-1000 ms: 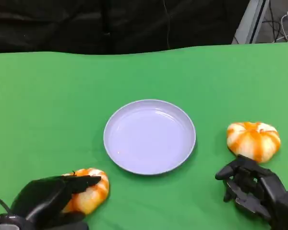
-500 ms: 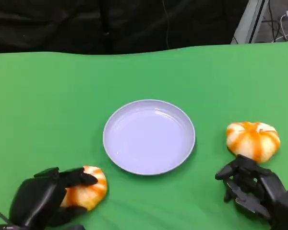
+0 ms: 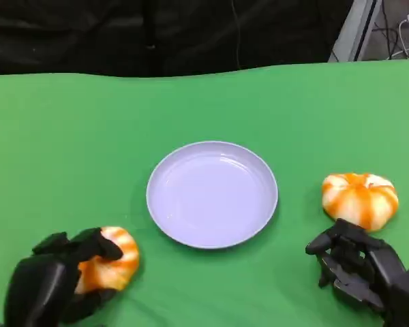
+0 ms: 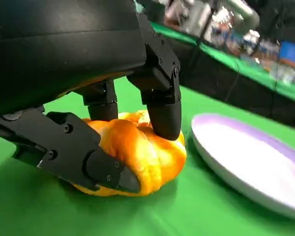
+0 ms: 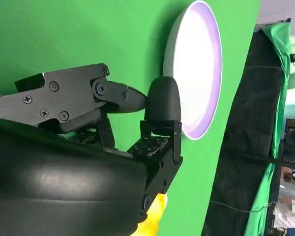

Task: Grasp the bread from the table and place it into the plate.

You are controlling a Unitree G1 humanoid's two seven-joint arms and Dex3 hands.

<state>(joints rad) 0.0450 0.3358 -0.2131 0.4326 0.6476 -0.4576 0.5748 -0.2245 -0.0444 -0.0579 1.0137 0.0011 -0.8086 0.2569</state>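
Observation:
A round orange-and-white bread lies at the table's front left, and my left hand grips it from the near side. In the left wrist view the fingers press on the bread from above and the side while it rests on the cloth. The empty lilac plate stands at the table's middle, just beyond this bread. A second bread lies right of the plate. My right hand sits just in front of it, fingers curled in, holding nothing.
The table is covered in green cloth, with a black backdrop behind its far edge. The right wrist view catches the plate and a yellow bit of the second bread. Cables and a metal frame stand at the far right.
My left hand has shifted left, and the bread under it has moved left with it, a little farther from the plate. The right hand and second bread have not moved.

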